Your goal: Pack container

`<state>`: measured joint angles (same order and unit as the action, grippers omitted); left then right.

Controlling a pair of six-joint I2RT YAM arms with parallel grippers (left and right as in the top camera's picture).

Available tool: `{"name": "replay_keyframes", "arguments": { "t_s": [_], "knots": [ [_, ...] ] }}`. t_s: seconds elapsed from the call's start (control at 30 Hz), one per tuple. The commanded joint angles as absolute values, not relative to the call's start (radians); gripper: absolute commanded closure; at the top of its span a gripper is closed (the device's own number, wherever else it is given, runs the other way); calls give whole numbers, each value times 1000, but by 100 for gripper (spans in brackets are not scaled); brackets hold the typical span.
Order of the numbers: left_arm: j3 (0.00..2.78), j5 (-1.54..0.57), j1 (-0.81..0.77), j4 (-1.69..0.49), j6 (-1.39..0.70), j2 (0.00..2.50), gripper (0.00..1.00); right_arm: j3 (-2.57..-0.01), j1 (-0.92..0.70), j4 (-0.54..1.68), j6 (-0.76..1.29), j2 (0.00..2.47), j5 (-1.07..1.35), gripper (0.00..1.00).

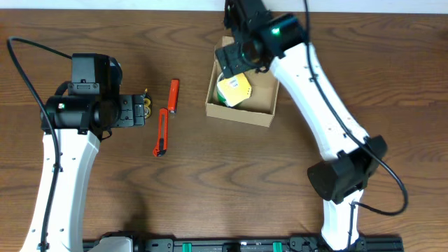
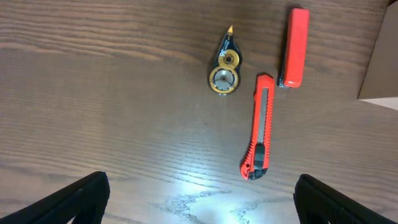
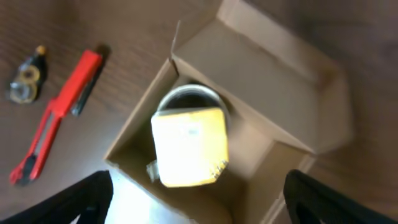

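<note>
Two hands are over a brown wooden bench (image 1: 231, 189). The container (image 1: 260, 98), a tan cardboard box, sits at the far middle of the bench with its lid flap open. Inside it is a round roll (image 3: 189, 146) with a yellow piece on top.

The right hand (image 3: 198, 202) hangs just above the box. Its fingers (image 3: 81, 199) are spread wide, and there is nothing between them.

The left hand (image 2: 202, 199) is on the left side, well apart from the box. Its fingers (image 2: 81, 196) are spread wide too, and it holds nothing.

Three small things lie on the bench between the left hand and the box. A red cutter knife (image 1: 162, 133) is the nearest one. A short orange-red stick (image 1: 173, 96) lies just beside it, a bit farther off. A little black and gold tape tool (image 2: 225, 65) sits to the left of both, close to the left hand.
</note>
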<state>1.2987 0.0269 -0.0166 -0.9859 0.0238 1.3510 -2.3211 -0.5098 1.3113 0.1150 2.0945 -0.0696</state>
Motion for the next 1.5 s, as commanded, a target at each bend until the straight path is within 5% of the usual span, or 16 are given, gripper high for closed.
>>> {"name": "replay_keyframes", "arguments": {
  "t_s": [0.0,0.3,0.73,0.83,0.97,1.2,1.47],
  "knots": [
    [1319,33,-12,-987,30,1353,5,-2493,-519,1402,66,2098,-172,10],
    [1319,-4,-12,-965,9,1353,5,-2656,-416,1509,76,1951,-285,4],
    [1326,-480,-14,-928,-76,1353,3,-2650,27,1611,142,1785,-78,1],
    [1358,-450,-22,-952,-75,1361,0,-2639,34,1646,142,1786,-77,1],
    [1494,-253,-47,-1099,-66,1427,12,-2635,32,1670,141,1786,-78,1],
    [1756,-77,-129,-1329,38,1685,16,-2635,32,1670,142,1786,-78,1],
    [1802,-67,-173,-1259,82,1891,30,-2635,32,1670,141,1786,-78,1]
  ]
}}
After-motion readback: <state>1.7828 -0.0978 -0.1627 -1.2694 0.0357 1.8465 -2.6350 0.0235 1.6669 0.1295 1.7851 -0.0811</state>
